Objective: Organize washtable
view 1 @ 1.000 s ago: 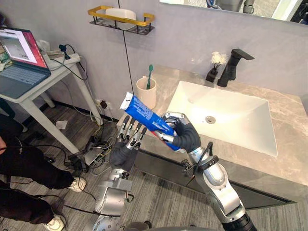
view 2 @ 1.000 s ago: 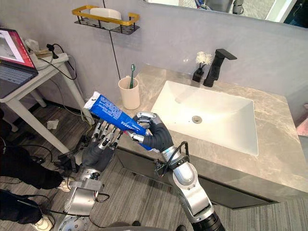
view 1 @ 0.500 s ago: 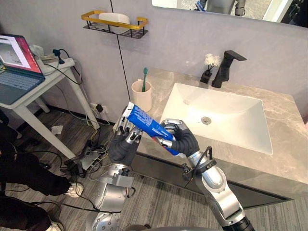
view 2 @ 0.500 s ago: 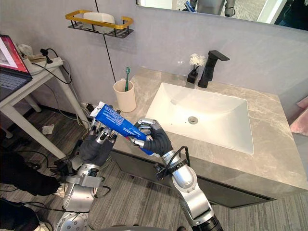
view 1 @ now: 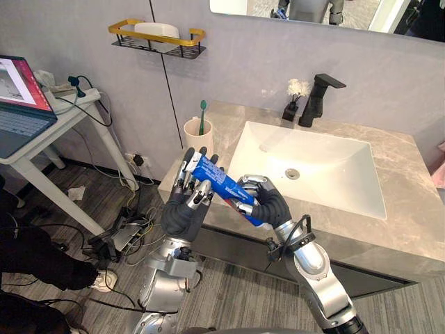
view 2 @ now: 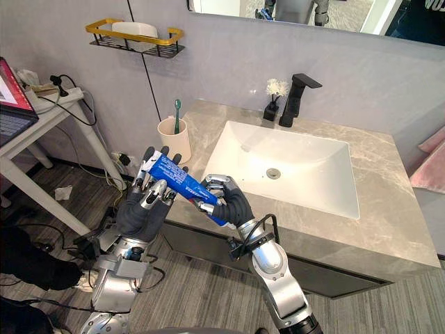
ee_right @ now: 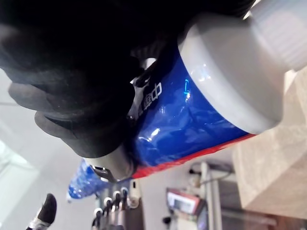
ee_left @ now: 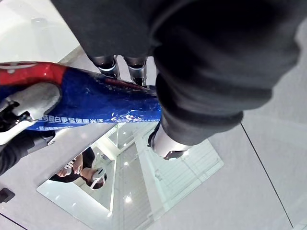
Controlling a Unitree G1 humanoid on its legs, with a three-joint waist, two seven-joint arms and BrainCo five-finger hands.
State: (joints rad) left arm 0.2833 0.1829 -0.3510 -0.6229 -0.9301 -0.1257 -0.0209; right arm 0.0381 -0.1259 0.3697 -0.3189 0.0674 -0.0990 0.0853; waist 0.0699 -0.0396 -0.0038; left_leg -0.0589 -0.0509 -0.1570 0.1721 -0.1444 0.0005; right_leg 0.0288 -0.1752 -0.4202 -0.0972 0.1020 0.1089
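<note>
Glossy blue plastic tube [view 1: 221, 182], matt veined stone counter [view 1: 411, 209], smooth white basin [view 1: 327, 167]

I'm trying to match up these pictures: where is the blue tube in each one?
Left eye: tube at centre, slanting.
Right eye: left of centre.
Left wrist: lying against the left hand.
Right wrist: in that hand's grip, grey cap nearest.
Shared landmark: the right hand, fingers curled round it.

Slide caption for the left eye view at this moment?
Right hand grips a blue toothpaste tube, its flat end against the left hand's straight fingers, near the cup holding a green toothbrush.
</note>
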